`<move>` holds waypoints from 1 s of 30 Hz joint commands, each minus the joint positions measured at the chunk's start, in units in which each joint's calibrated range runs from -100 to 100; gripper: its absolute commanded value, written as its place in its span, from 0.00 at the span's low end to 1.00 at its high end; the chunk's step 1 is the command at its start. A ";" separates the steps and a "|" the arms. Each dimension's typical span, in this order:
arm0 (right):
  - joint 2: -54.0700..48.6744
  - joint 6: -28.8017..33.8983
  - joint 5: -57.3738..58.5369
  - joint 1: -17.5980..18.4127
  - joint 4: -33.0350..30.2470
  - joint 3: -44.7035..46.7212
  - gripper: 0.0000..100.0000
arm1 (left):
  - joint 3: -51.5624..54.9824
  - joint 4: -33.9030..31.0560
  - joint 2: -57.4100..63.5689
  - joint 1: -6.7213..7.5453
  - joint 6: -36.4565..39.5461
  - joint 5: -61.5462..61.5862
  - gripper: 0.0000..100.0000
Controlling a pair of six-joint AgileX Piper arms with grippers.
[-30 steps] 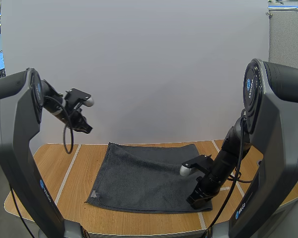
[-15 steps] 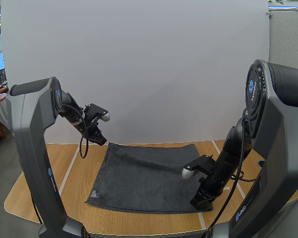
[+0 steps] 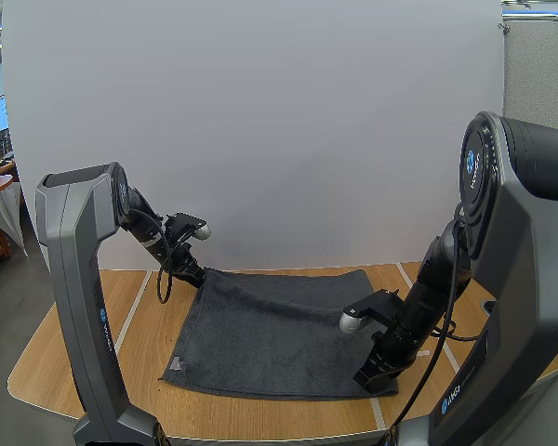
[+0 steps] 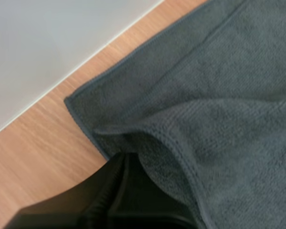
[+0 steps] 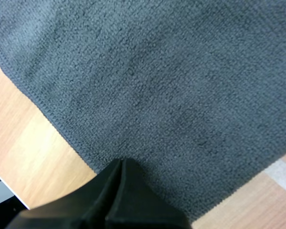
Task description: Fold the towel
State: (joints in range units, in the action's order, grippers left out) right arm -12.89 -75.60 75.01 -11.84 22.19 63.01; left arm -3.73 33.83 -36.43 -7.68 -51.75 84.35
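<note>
A dark grey towel point(image 3: 279, 330) lies spread flat on the wooden table point(image 3: 79, 348). My left gripper point(image 3: 193, 275) is down at the towel's far left corner. In the left wrist view its fingers lie together at the edge of the towel point(image 4: 219, 95), with a raised fold of cloth just beyond their tips. My right gripper point(image 3: 365, 379) sits at the near right corner. Its fingers form one dark wedge point(image 5: 122, 162), shut, tips resting on the towel point(image 5: 157, 71) just inside the hem.
White tape lines point(image 3: 130, 321) cross the tabletop beside the towel; one strip point(image 5: 283, 167) runs by its near right corner. Bare wood lies left of the towel and along the table's front edge point(image 3: 260, 429). A grey wall stands behind.
My left arm has swung down and right from mid-air to the towel's far left corner, where cloth is now bunched. The right arm has barely moved.
</note>
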 commanded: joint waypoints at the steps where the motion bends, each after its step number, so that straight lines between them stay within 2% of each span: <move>1: -0.72 -0.01 0.27 -0.06 0.60 0.24 0.00 | -1.65 3.05 -0.99 0.19 0.06 3.68 0.00; 11: -0.72 -0.01 1.93 -0.06 1.11 0.24 0.00 | -2.88 3.83 -6.46 1.42 -0.12 -0.82 0.00; 20: -0.72 -0.01 2.26 -0.06 1.11 0.24 0.00 | -3.44 10.75 -7.04 1.49 -2.20 -8.96 0.00; 26: -0.72 -0.01 3.43 -0.06 1.11 0.24 0.00 | -4.39 14.71 -7.04 1.49 -2.45 -6.10 0.00; 30: -0.72 -0.01 5.87 -0.06 0.52 0.29 0.00 | -5.57 15.10 -7.04 1.49 -2.45 -2.00 0.00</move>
State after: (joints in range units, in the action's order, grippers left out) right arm -12.89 -75.50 78.65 -11.84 23.09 63.01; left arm -7.93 45.98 -43.44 -6.43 -54.26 82.25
